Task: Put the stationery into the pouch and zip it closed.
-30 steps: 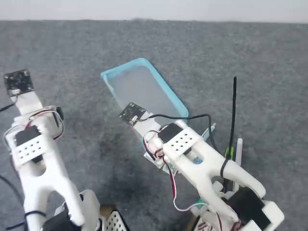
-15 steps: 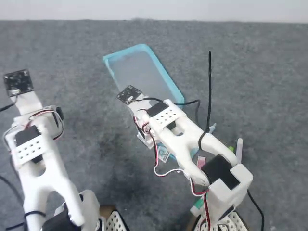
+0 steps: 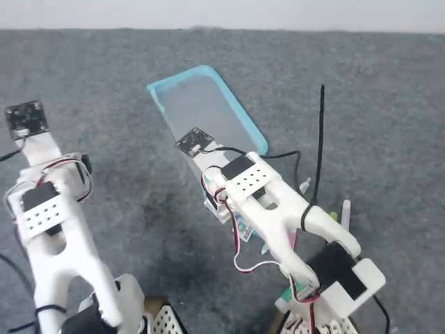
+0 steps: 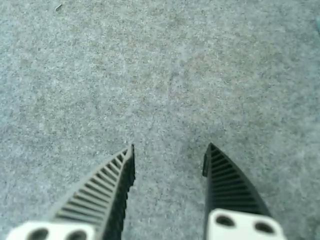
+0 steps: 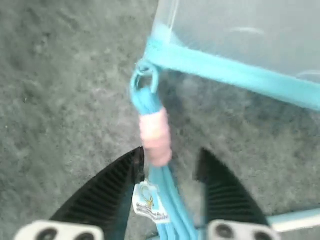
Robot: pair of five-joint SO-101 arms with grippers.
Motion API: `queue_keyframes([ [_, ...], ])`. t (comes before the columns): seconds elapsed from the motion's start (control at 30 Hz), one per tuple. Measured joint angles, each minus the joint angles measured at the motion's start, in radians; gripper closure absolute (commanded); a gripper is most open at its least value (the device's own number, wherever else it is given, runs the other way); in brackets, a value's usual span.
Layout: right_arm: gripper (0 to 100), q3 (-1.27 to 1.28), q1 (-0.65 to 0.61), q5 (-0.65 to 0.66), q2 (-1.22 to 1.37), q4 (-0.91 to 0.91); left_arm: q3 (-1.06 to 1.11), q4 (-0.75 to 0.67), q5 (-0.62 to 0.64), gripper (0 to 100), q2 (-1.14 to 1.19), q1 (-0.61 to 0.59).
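Observation:
The translucent pouch (image 3: 205, 115) with a light-blue edge lies flat on the grey carpet, also seen as the pouch (image 5: 240, 35) close up. Its zipper pull cord (image 5: 155, 135), blue with a pink band and a small tag, hangs from a ring at the pouch's corner. My right gripper (image 5: 170, 160) is open, with the cord running between its fingers. In the high view the right arm (image 3: 264, 202) covers the pouch's near end. Pens (image 3: 345, 212) lie on the carpet to the right of that arm. My left gripper (image 4: 170, 155) is open over bare carpet.
The left arm (image 3: 49, 216) stands at the left, well apart from the pouch. A black cable (image 3: 320, 139) rises beside the right arm. Grey carpet (image 3: 118, 160) stretches between the two arms and beyond the pouch.
The right arm swung forward toward the pouch, then drew back slightly. The pouch shifted a little away and to the left. The left arm has not moved.

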Motion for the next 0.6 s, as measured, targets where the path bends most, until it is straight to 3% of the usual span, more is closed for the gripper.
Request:
queue_keyframes([
  [0.47, 74.3, 0.018, -0.034, 0.034, 0.021, -0.124, 0.0, 0.0, 0.0, 79, 0.0, 0.0],
  [0.6, 89.9, 0.018, -0.032, 0.034, 0.083, -0.133, 0.0, 0.0, 0.0, 79, 0.0, 0.0],
])
